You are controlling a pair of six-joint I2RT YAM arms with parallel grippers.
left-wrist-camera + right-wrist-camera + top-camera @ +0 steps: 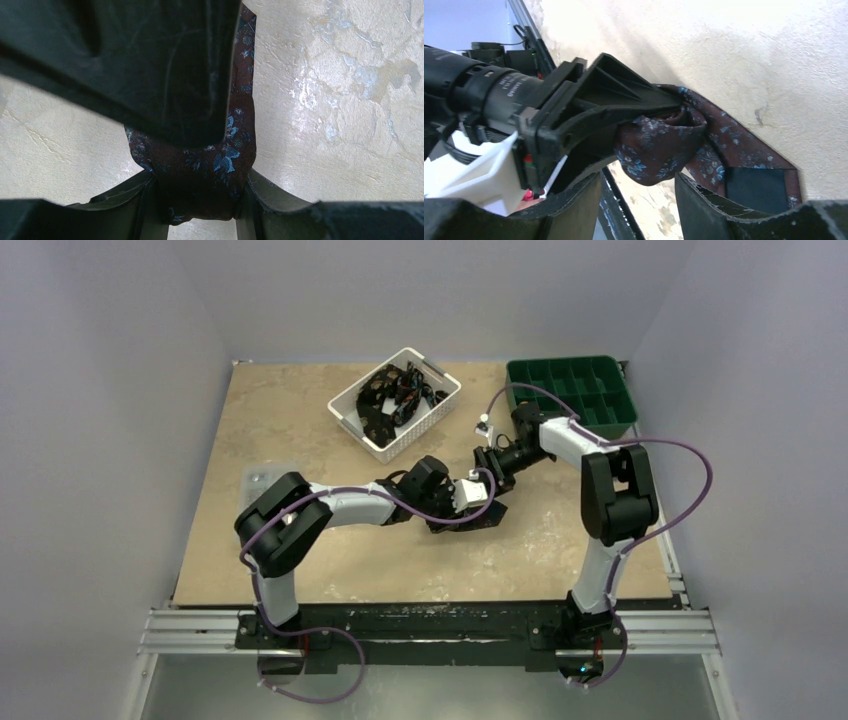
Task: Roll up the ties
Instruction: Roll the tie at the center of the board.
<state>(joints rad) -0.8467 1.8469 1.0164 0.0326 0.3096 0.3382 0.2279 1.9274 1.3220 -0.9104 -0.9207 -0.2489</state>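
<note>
A dark brown tie with small blue flowers sits partly rolled in the middle of the table. My left gripper is shut on the roll, one finger on each side. In the right wrist view the roll hangs from the left gripper's fingers, and the tie's flat tail lies on the table behind it. My right gripper is open just above the roll, its fingers apart and not touching it. In the top view both grippers meet over the tie.
A white basket with more dark ties stands at the back centre. A green compartment tray sits at the back right. The right gripper's body fills the top of the left wrist view, close over the roll.
</note>
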